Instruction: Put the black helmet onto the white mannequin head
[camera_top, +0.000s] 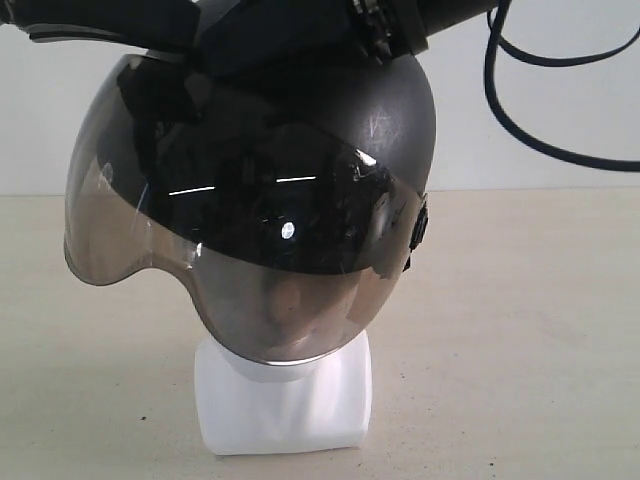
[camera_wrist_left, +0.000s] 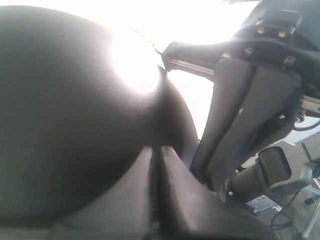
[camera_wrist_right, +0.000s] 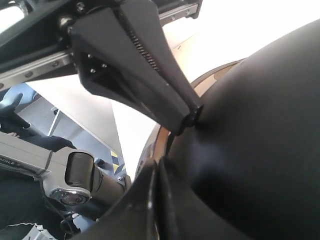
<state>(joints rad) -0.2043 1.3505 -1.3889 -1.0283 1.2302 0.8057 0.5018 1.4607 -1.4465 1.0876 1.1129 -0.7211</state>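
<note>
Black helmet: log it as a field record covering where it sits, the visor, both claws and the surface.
helmet: black helmet seated over the white mannequin head; neck and base show below
visor: down over the face, which shows dimly through it
left claw: shut, tips at the shell
right claw: shut, tips at the shell
surface: pale table

Under the left fingers the black helmet blocks the way; right fingers crowd alongside; surface beyond lies open.
</note>
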